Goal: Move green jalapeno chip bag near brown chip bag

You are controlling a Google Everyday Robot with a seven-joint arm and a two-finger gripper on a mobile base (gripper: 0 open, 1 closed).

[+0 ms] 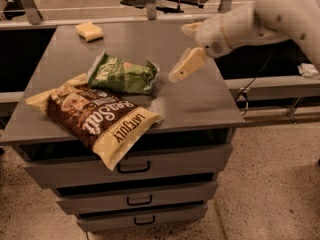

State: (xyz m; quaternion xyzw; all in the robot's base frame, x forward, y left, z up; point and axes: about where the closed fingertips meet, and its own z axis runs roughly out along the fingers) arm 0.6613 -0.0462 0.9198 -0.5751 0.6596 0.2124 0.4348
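Fingers [187,64] of cream two-finger gripper [178,52] apart, clamped on nothing. Large dark-brown chip bag [95,116] with cream-yellow ends lies flat at front left of grey metal counter [200,104], one end overhanging front edge above drawers [165,166]. Yellow sponge [89,31] at back left corner, well apart from both bags. Small crinkly green jalapeno chip bag [123,75] lies mid-counter, against brown bag's far edge. Gripper hangs in air just right of green bag, not touching it.

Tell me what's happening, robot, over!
Gripper open, empty, hovering beside green jalapeno chip bag. Bag lies against brown chip bag. Sponge far back, not in the way.
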